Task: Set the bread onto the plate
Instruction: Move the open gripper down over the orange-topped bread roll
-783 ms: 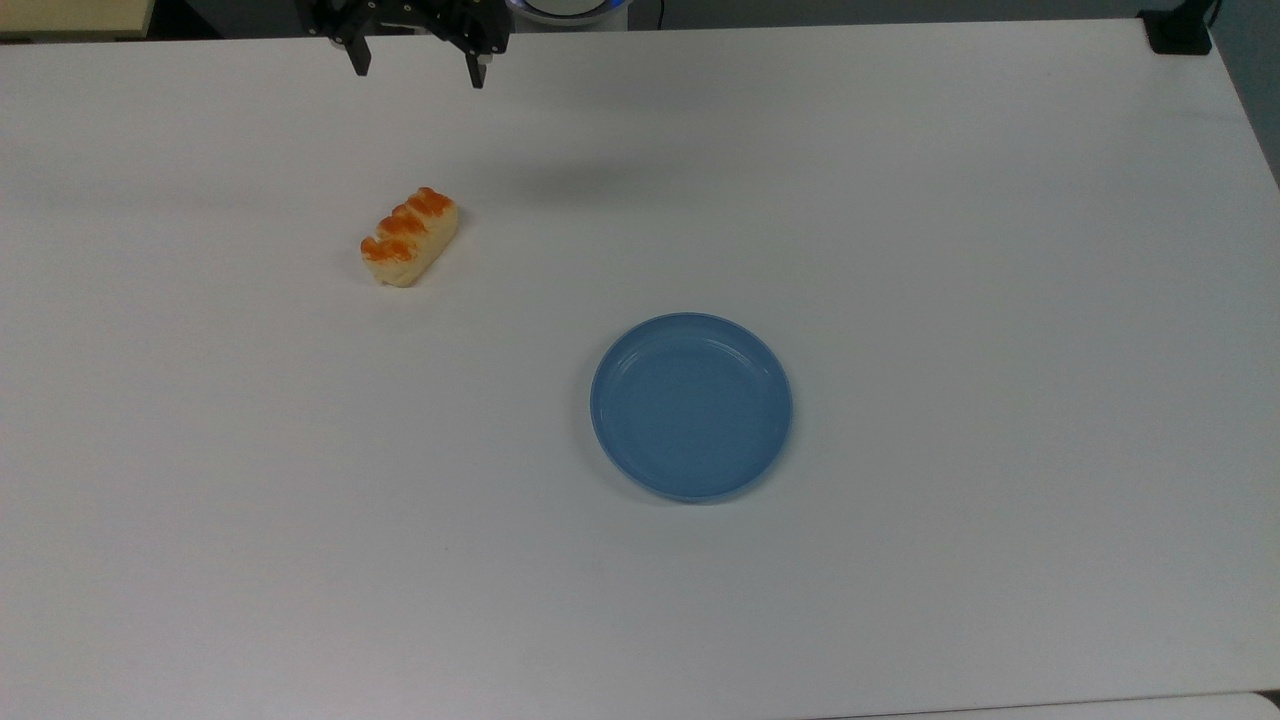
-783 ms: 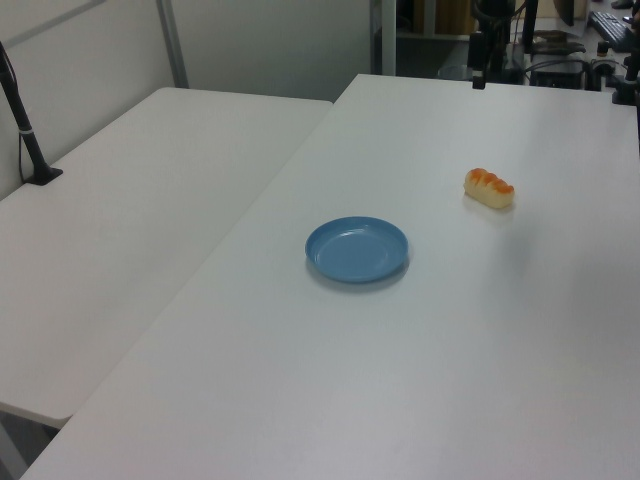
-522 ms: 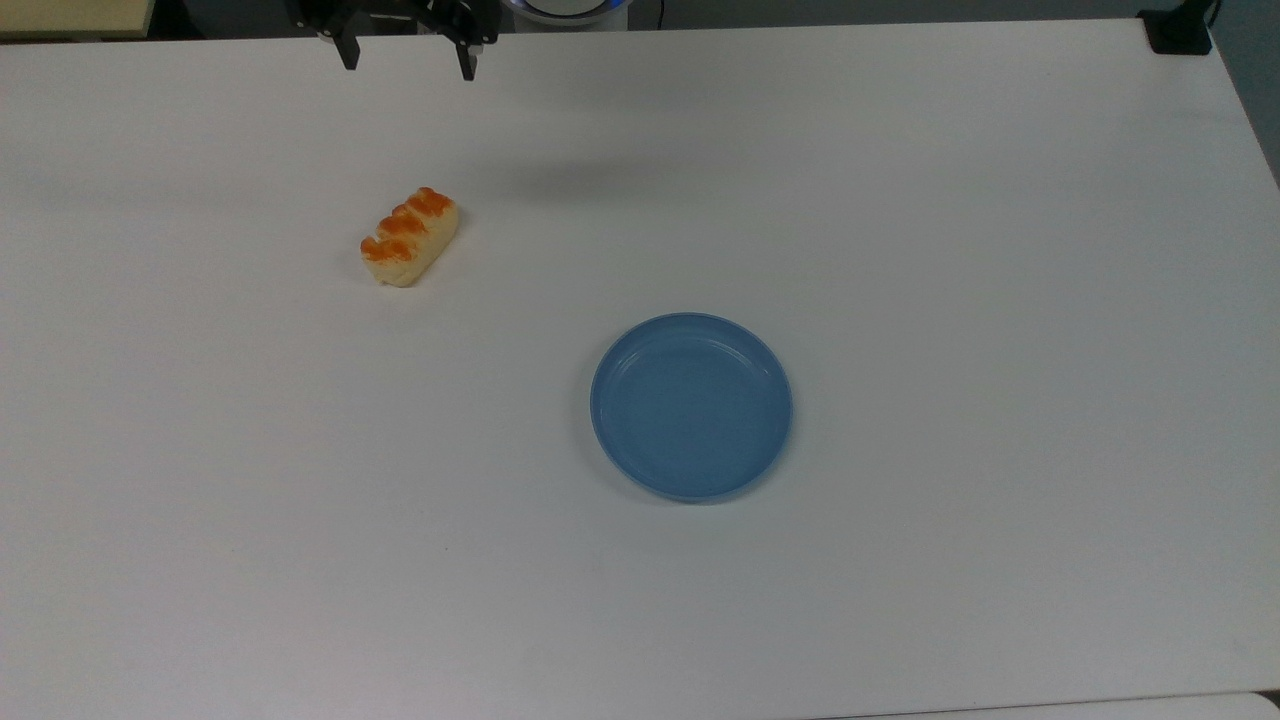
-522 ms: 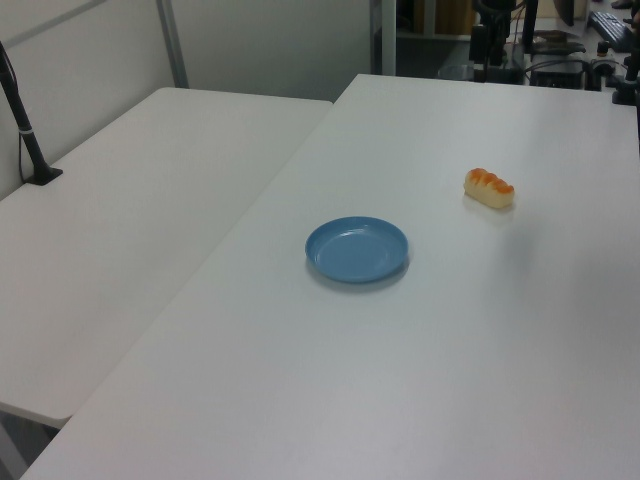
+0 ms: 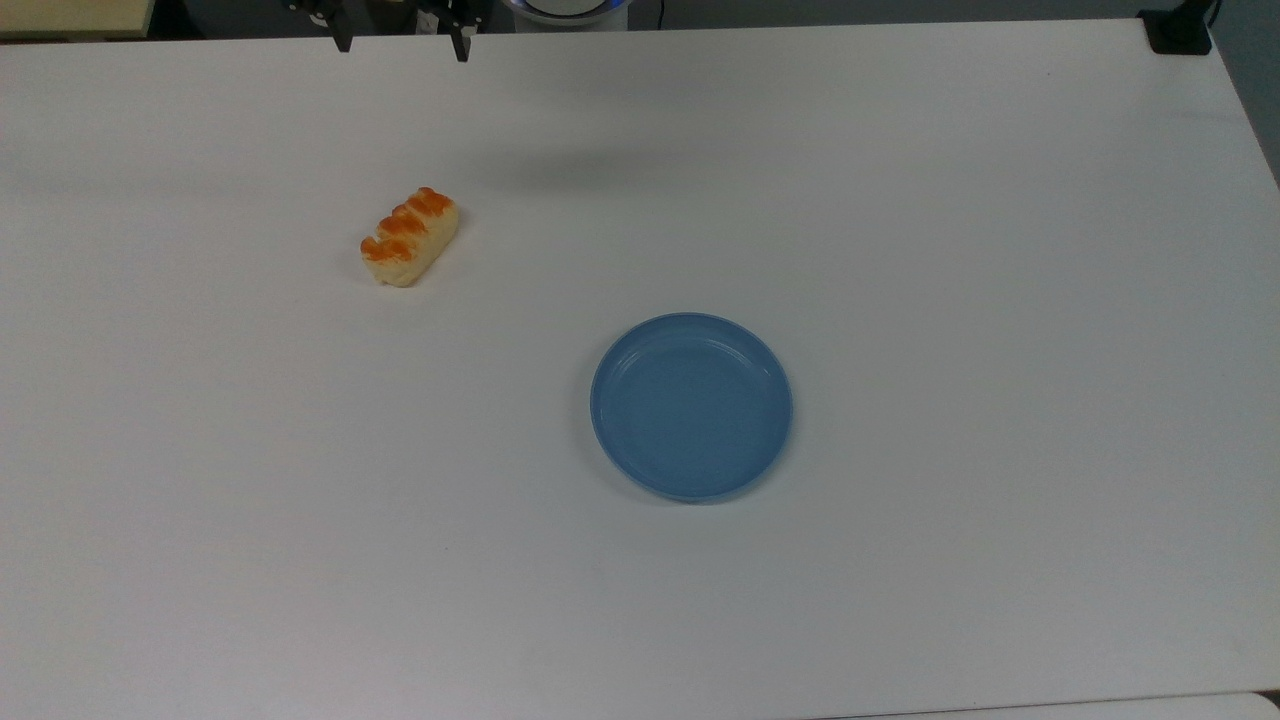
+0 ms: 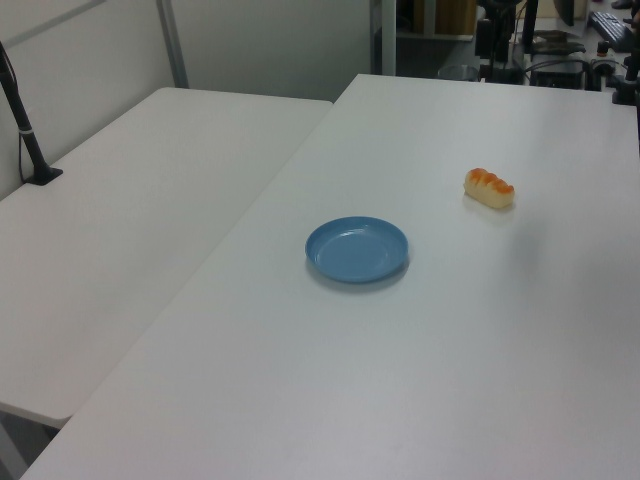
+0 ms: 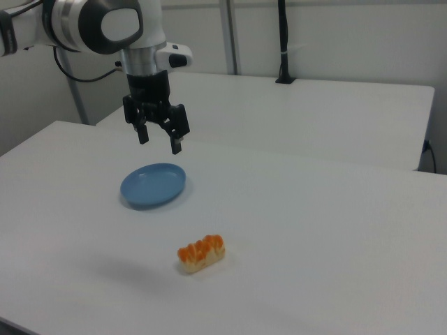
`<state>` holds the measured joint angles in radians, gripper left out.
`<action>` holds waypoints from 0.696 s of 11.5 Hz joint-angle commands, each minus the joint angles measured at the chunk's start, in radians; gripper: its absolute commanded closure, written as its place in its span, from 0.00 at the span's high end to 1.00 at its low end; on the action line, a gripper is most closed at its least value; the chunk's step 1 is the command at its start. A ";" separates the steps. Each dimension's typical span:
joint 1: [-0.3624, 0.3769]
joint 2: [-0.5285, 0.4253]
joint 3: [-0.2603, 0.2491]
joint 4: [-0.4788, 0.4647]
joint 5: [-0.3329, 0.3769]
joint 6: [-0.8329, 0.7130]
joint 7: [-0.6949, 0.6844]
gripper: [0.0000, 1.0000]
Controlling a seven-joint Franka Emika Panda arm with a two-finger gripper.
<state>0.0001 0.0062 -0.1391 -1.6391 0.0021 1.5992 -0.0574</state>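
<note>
Pincer [image 7: 160, 137] hanging high above table [image 5: 900, 250], fingers spread apart, nothing between them. In top view, fingertips sit at upper edge, bread [image 5: 410, 237] below them and roughly midway under gap. Bread flat on table, well apart from plate [image 5: 691, 405], which lies near top view's middle. Bread's long axis runs diagonal in top view, lower-left to upper-right. My judgement: I need descent toward bread plus wrist turn so fingers close across short width, not along length. Plate bare.
</note>
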 commanded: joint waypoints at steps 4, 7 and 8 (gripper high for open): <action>0.012 -0.005 -0.045 -0.127 0.007 0.077 0.068 1.00; 0.030 0.000 -0.045 -0.270 -0.019 0.224 0.114 1.00; 0.026 -0.002 -0.045 -0.324 -0.046 0.290 0.149 1.00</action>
<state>0.0039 0.0275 -0.1741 -1.8399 0.0014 1.7705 0.0233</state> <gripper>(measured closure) 0.000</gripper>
